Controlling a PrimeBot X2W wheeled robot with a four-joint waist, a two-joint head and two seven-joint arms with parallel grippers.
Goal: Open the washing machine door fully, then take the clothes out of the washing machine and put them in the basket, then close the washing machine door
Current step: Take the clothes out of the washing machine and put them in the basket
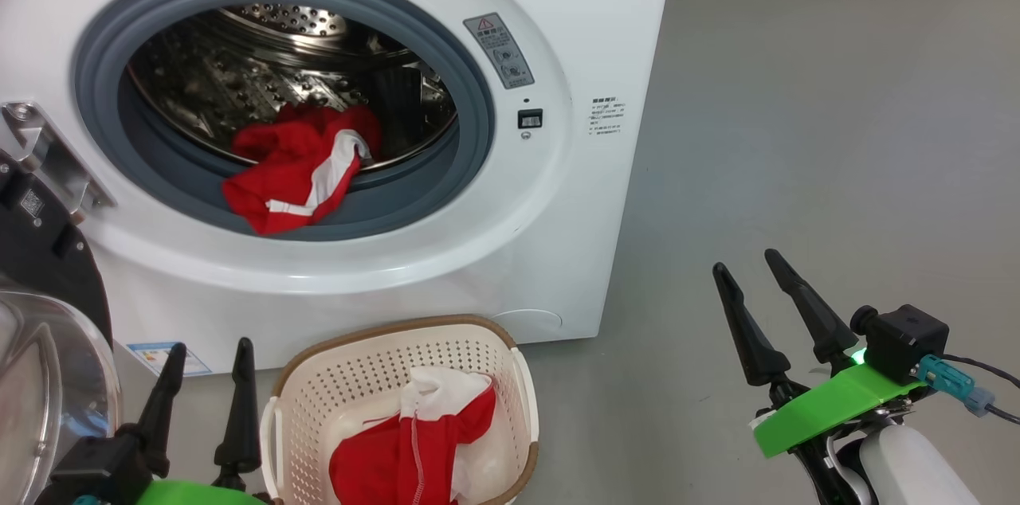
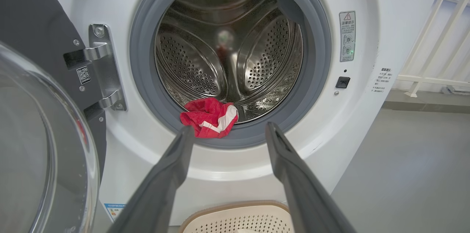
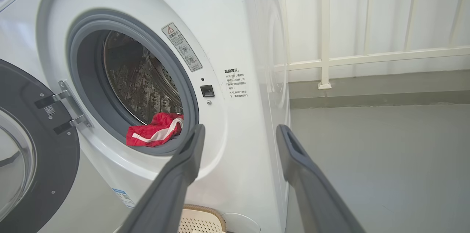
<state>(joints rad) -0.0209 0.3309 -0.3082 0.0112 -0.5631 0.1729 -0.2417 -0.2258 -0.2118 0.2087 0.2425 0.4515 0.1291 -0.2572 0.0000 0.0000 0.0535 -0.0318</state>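
Left end effector (image 1: 210, 346) open, clothes (image 1: 295, 170) — in drum (image 1: 239, 75)

On the washing machine (image 1: 574, 27) front, right of the opening: grey warning label (image 1: 499, 50) with red triangle sign, Chinese print too small to read. Further right, small Chinese lines (image 1: 607, 116), likewise unreadable. On the washing machine door (image 2: 33, 23) by the hinge, QR code sticker (image 2: 83, 75). Low on the front, blue label (image 1: 167, 358), illegible.

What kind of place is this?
Probably a laundry corner, maybe a balcony: a white washing machine with red clothes inside, a basket before it, and a white railing.
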